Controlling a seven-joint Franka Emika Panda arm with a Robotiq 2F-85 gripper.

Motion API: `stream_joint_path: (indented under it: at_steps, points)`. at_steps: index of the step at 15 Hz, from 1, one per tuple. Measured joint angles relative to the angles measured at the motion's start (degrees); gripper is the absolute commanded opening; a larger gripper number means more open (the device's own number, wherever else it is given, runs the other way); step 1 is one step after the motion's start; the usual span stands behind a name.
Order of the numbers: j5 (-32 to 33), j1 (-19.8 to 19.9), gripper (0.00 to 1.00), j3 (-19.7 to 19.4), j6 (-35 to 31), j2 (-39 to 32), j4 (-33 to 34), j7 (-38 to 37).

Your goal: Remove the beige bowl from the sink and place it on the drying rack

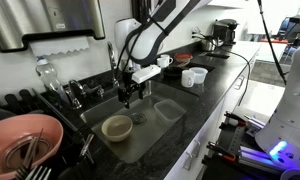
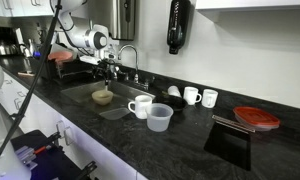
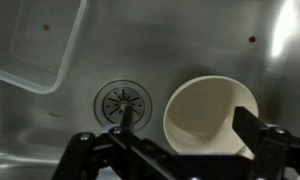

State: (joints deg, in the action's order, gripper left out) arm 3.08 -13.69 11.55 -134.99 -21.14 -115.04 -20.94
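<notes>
The beige bowl (image 1: 117, 127) sits upright on the floor of the sink (image 1: 142, 138), just beside the round drain (image 3: 123, 102); a clear plastic container (image 3: 30, 45) lies on the drain's other side. The pincer (image 3: 170, 150) hangs over the basin above the bowl, fingers (image 3: 260, 135) spread wide and holding nothing, one overlapping the bowl's rim in the wrist view. The drying rack (image 1: 52, 103) stands on the black worktop (image 1: 205, 95) beside the sink, a pink bowl (image 1: 25, 145) in it.
</notes>
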Motion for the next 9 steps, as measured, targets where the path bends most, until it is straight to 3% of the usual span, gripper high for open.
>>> stream_joint_path:
  at_steps: [9]
  points:
    - [-0.01, -0.65, 1.00, -0.32, -0.68, -1.70, 1.19, -0.38]
